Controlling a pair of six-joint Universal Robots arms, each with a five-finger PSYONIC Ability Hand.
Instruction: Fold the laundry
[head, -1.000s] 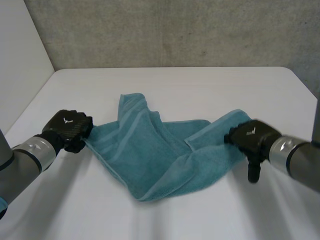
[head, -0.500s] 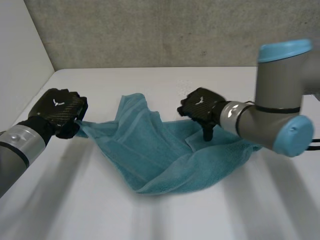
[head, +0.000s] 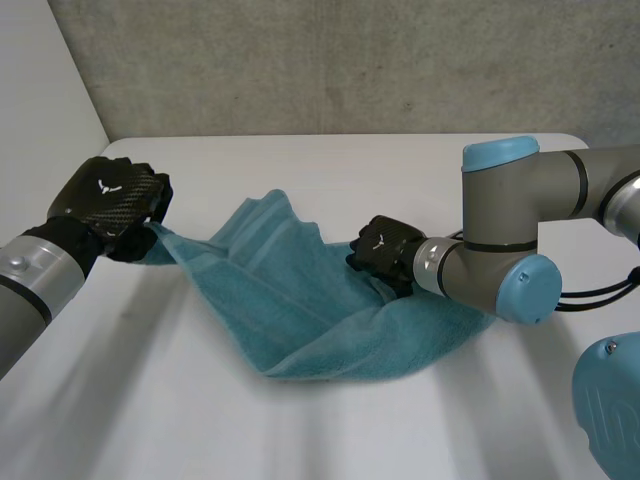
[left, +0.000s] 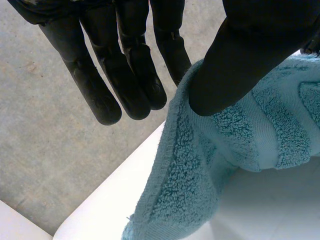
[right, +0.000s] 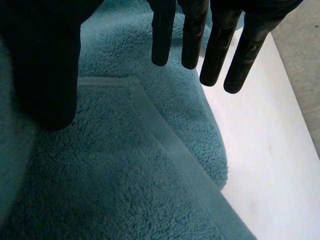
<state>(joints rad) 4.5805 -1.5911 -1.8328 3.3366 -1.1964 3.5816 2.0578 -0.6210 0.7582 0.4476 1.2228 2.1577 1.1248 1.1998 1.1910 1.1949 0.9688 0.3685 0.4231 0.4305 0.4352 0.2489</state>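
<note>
Head view: the teal terry-cloth towel (head: 300, 310) lies rumpled across the middle of the white table (head: 400, 165). It is doubled over itself, with a thick folded edge on the side nearest me. One end runs up in a taut, sloping band to my left hand (head: 110, 205), which is held up at the table's left side. My right hand (head: 380, 250) is over the middle of the towel. My right arm (head: 500, 240), grey with light-blue caps, bends across the towel's right end.

Left wrist view: my left hand (left: 125, 75) is closed on the towel (left: 200, 190) at its edge. The thumb (left: 240, 60) sits on the striped border band and presses the cloth against the nearest finger. The other fingers are straight and bare, just beside the cloth. The towel hangs down from that pinch, with the table (left: 115, 200) below it.

Right wrist view: my right hand (right: 217, 55) is spread wide and holds nothing. Its fingers are straight and well apart from the thumb (right: 45, 65). Under the palm a hemmed corner (right: 131, 82) of the towel (right: 115, 190) lies flat on another layer of the same cloth. The fingertips are over the towel's rounded edge, next to bare table (right: 270, 150). I cannot tell whether they touch the cloth.

Head view, past the table: a grey concrete floor (head: 350, 60).
</note>
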